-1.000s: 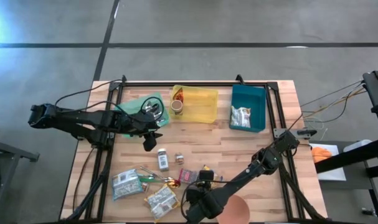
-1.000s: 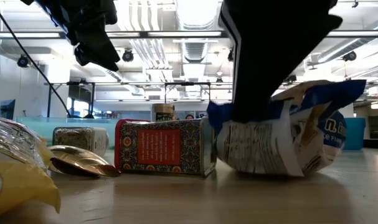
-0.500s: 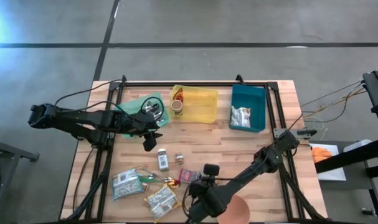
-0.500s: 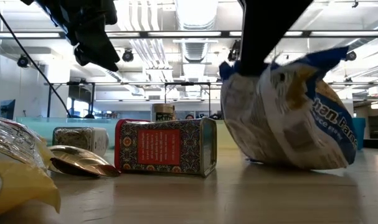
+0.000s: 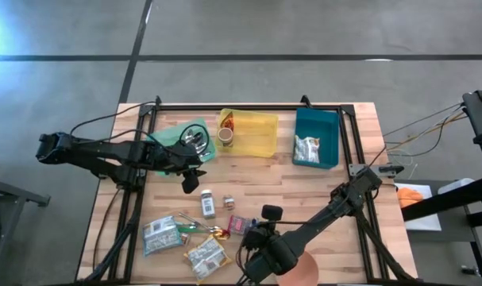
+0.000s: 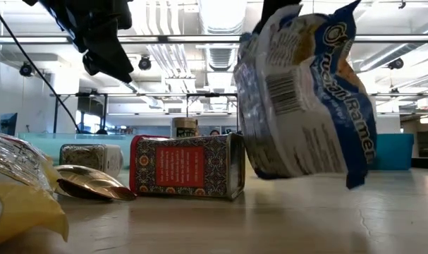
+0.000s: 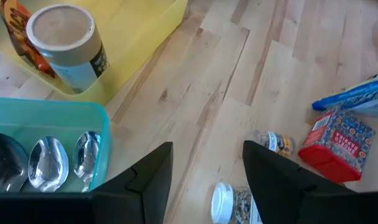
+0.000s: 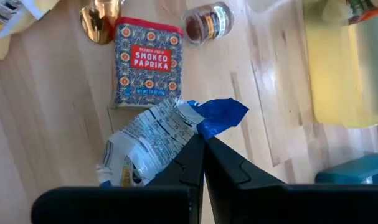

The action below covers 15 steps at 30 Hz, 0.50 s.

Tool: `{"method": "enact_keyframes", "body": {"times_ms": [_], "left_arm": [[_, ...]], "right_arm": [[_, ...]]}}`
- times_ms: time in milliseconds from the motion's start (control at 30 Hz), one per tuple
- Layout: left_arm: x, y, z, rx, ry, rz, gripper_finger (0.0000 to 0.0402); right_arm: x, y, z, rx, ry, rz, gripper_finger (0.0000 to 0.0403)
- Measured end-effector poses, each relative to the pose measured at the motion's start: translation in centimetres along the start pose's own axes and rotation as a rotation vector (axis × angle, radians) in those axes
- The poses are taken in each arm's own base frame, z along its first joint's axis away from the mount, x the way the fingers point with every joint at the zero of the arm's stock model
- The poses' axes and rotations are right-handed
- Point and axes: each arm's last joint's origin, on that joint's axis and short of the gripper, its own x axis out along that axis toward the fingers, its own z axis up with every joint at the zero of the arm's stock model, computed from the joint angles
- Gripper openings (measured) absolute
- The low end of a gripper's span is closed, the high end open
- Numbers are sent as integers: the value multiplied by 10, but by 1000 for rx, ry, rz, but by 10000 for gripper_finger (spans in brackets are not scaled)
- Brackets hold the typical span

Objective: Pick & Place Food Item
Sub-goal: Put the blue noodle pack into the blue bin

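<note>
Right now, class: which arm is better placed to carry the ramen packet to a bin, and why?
The right arm. Its gripper is shut on the ramen packet, already lifted off the table. The left gripper hovers open and empty near the teal tray.

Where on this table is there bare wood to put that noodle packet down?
Bare wood lies right of the smoked paprika tin, below the blue bin, and between the yellow bin and the small jars. It is crowded at the front left, around the snack bags. The right claw holds the ramen packet off the table.
</note>
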Motion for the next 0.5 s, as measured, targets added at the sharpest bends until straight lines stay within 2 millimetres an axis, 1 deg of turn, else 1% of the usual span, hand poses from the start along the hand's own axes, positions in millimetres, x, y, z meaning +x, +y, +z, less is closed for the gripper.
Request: {"method": "enact_keyframes", "body": {"times_ms": [167, 267, 367, 500], "left_arm": [[0, 1, -1, 3, 14, 6, 200], [0, 1, -1, 3, 13, 6, 200], [0, 1, -1, 2, 13, 6, 200], [0, 1, -1, 0, 14, 6, 200]], "right_arm": [[-12, -12, 2, 9, -20, 15, 8], [-18, -23, 1, 24, -32, 6, 8], [-24, -43, -3, 102, -22, -6, 8], [-32, -71, -18, 191, -11, -24, 8]]}}
